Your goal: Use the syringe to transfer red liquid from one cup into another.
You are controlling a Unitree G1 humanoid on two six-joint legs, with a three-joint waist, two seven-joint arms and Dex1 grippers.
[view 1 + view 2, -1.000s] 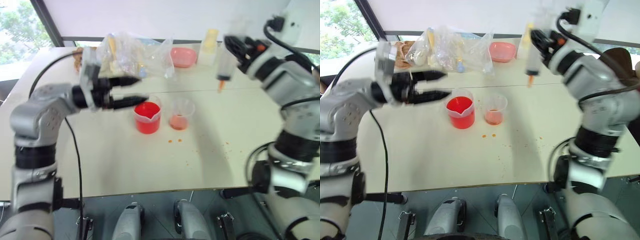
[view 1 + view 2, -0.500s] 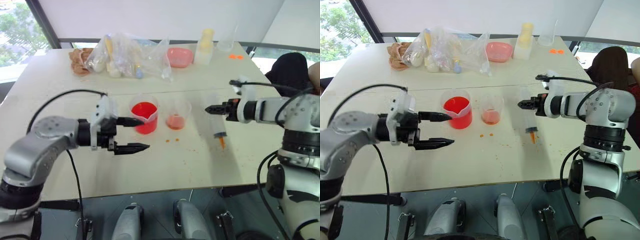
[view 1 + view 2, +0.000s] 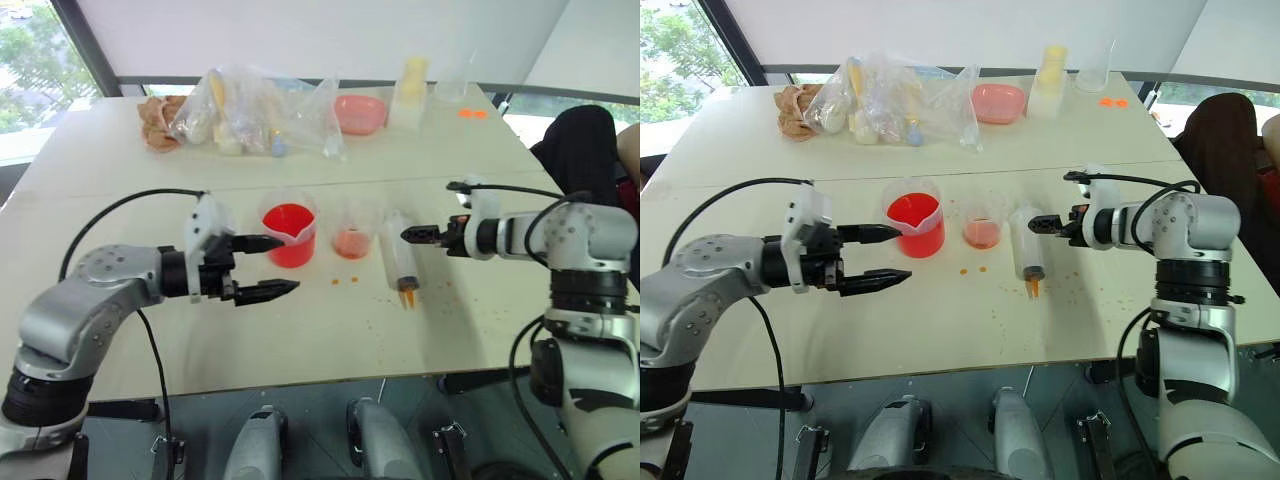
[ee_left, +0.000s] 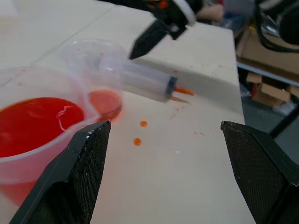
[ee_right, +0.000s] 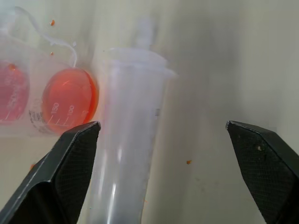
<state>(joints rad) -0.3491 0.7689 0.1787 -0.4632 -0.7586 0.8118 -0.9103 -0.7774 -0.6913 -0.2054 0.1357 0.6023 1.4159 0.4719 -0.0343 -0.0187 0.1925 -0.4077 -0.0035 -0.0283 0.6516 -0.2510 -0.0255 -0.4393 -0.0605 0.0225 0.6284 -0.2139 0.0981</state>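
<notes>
Syringe (image 3: pixel 1026 251) is lying on the worktop (image 3: pixel 940 330), just right of the small cup (image 3: pixel 983 221), orange tip toward the robot. Right gripper (image 3: pixel 1041 224) is reaching in low from the right, jaws wide open, holding nothing, beside the syringe. Left gripper (image 3: pixel 890 254) is hanging level near the big cup (image 3: pixel 914 218) of red liquid (image 3: pixel 914 212), jaws open too.

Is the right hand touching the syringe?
Apart. In the right wrist view the syringe lies on the table between wide-open fingers, bare table to its right.
</notes>
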